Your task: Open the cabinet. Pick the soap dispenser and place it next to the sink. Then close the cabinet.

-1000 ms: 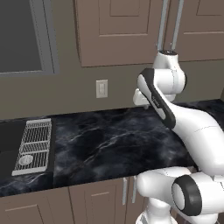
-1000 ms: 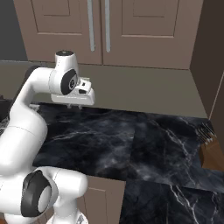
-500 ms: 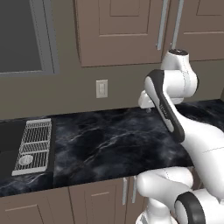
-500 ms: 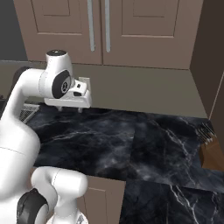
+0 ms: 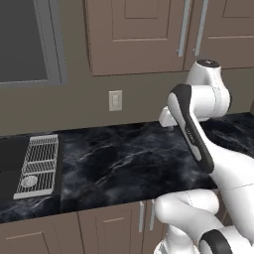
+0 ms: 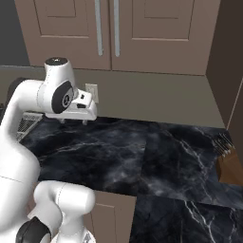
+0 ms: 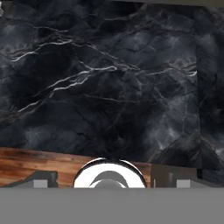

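Note:
The cabinet (image 5: 144, 34) hangs on the wall above the counter, both doors shut, their long silver handles (image 5: 184, 27) side by side; it also faces me in the right base view as the cabinet (image 6: 152, 33). My gripper (image 6: 73, 121) hovers open and empty well above the counter's front half, below those doors, fingers pointing down; from the left base view the gripper (image 5: 169, 127) is partly behind the forearm. The sink (image 5: 10, 158) lies at the counter's far left with its pale grid rack (image 5: 37, 166). The soap dispenser is out of view.
Black marble counter (image 5: 119, 158) spreads beneath the hand and appears as the counter (image 7: 109, 87) in the hand view. A wall outlet (image 5: 115, 100) sits left of the hand. A knife block (image 6: 228, 163) stands at the right end. A grey-framed window (image 5: 25, 39) is upper left.
The arm's upper joints have swung and the hand has drawn back from the wall, toward my base. The cabinet doors stay shut.

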Tool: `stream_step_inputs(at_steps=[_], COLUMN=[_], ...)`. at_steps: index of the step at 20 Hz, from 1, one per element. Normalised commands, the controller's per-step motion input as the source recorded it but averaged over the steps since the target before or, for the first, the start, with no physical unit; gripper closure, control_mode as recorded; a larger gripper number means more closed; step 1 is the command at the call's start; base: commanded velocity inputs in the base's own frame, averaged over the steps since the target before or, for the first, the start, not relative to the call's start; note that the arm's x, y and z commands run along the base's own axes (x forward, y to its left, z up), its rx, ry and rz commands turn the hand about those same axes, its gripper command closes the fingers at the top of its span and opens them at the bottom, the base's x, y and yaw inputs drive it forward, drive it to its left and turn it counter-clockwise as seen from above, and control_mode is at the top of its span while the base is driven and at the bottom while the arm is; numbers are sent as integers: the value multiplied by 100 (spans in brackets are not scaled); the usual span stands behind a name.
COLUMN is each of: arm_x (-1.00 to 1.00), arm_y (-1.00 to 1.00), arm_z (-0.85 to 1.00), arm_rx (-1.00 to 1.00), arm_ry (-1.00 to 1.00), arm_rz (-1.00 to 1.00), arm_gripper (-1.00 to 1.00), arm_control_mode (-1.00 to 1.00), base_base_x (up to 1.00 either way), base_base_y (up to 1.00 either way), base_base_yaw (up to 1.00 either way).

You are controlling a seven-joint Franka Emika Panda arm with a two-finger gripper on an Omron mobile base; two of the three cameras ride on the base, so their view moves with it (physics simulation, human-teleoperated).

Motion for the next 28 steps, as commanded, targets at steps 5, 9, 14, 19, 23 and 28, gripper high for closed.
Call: stream_step_inputs(at_steps=[5,9,14,19,23,28], arm_x=[-43,-67,-37,0,0,0], arm_y=[16,-2,0,-3,-7,-7], arm_z=[-5,34,65,78,75,53], arm_rx=[0,8,0,0,0,0], arm_ry=[-11,-25,-9,0,0,-6], arm_rz=[6,13,6,0,-4,-10], arm_gripper=[-100,-100,-100,-100,-100,-100], arm_control_mode=[-100,-100,-100,-100,-100,-100], base_base_x=[0,0,0,0,0,0], base_base_y=[0,0,0,0,0,0], base_base_yaw=[0,0,0,0,0,0])
